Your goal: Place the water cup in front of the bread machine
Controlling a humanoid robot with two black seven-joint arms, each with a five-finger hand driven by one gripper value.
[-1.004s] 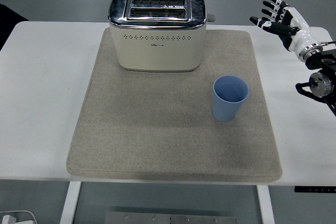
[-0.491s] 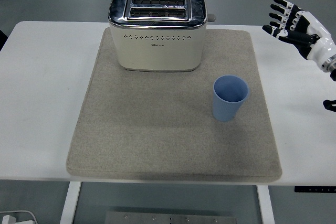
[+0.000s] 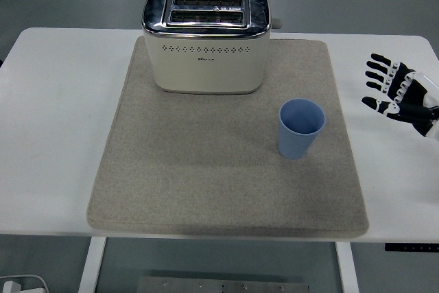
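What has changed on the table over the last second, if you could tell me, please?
The right hand has dropped from near the table's far right corner toward the near side, now level with the blue cup, fingers spread, holding nothing. It took hold of nothing. The cup, the toaster and the grey mat have not moved.

The bread machine (image 3: 206, 39) carries a small front mark, too tiny to read.
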